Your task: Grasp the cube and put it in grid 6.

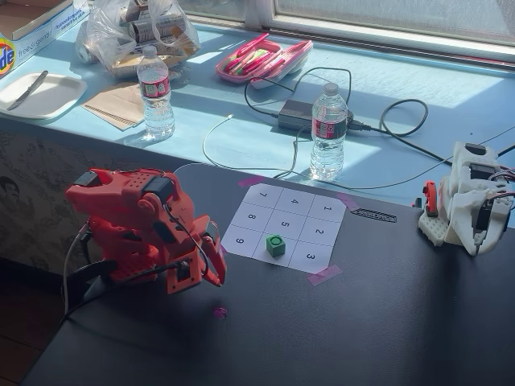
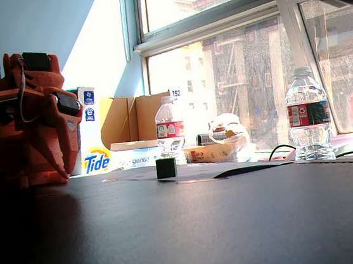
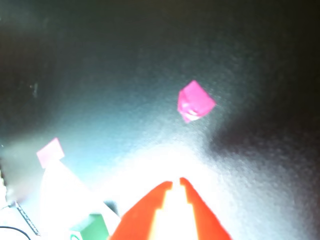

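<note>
glare washes the wrist view; jaws nearly closed, empty; cube (image 3: 92, 226) cut off.

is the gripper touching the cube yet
Apart. In a fixed view the gripper is folded by the arm's base, with bare table between it and the cube.

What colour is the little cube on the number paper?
The cube is bright green with a dark ring on top, seen best in the fixed view from above.

In a fixed view, the cube (image 1: 276, 244) sits on grid 6 (image 1: 273, 251) of the sheet (image 1: 285, 224), between cells 9 and 3. The arm (image 1: 141, 227) stands left of the sheet.
</note>
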